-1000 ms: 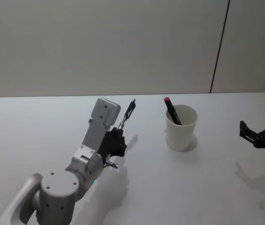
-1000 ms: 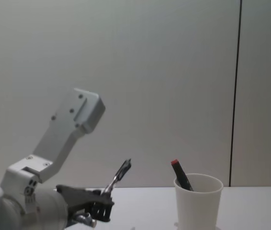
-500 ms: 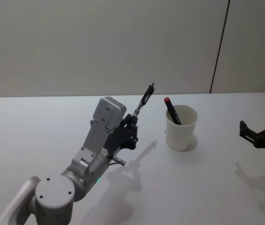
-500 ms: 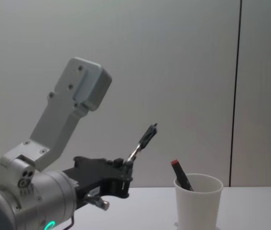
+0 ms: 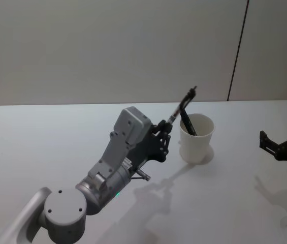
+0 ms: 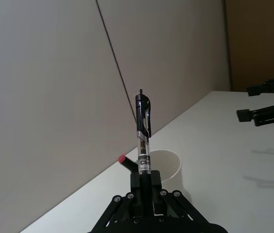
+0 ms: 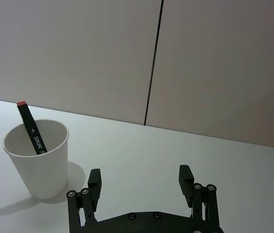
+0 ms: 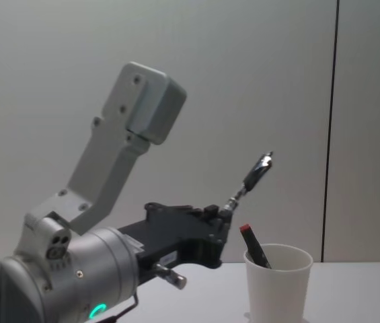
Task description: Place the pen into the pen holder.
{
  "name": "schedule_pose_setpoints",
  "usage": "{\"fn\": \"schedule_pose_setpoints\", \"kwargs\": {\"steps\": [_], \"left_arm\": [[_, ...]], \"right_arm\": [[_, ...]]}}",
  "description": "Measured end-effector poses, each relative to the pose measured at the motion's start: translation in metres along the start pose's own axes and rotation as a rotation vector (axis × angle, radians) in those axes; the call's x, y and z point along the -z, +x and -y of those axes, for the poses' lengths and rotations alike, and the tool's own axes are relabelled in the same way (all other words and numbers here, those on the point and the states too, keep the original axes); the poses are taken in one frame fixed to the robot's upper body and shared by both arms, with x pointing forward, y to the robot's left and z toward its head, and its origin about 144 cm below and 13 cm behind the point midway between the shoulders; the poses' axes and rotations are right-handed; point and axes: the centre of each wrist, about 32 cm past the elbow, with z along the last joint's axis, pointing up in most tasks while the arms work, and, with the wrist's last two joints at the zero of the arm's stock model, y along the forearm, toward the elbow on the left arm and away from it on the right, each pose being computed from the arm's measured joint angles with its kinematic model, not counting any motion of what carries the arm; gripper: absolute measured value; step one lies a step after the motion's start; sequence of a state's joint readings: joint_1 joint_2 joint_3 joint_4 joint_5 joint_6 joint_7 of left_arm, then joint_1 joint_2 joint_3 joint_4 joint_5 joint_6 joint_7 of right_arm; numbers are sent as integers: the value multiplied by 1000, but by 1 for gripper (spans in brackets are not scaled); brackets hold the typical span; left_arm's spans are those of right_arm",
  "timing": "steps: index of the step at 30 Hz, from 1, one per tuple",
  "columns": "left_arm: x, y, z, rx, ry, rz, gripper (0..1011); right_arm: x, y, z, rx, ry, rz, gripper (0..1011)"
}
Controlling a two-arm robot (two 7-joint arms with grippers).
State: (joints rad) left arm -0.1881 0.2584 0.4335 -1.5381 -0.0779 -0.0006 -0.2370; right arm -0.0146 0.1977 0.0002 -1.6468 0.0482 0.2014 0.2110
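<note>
Since the pen (image 6: 143,127) has to enter the pen holder (image 5: 196,143) end first, it is pinched by its lower end between the pressed-in fingers of the left gripper (image 6: 144,175). It is carried nearly upright and tilted toward the cup, its top raised above the rolled rim at the holder's left side. A clear barrel with a printed label and a black clip are seen. The white paper holder is stood toward the far edge of the worktop (image 5: 57,137), right of the middle, and a red-tipped black marker (image 7: 31,128) is leaned inside. Near the right edge the right gripper (image 7: 140,177) is held low, fingers spread, nothing grasped.
</note>
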Motion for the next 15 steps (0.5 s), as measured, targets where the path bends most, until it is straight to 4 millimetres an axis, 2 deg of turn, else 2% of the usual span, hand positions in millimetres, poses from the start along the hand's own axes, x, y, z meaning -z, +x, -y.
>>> {"fn": "schedule_pose_setpoints", "kwargs": {"steps": [15], "left_arm": [[3, 0, 19, 160, -50, 10, 130]], "right_arm": [[0, 0, 0, 0, 0, 0, 1002]]}}
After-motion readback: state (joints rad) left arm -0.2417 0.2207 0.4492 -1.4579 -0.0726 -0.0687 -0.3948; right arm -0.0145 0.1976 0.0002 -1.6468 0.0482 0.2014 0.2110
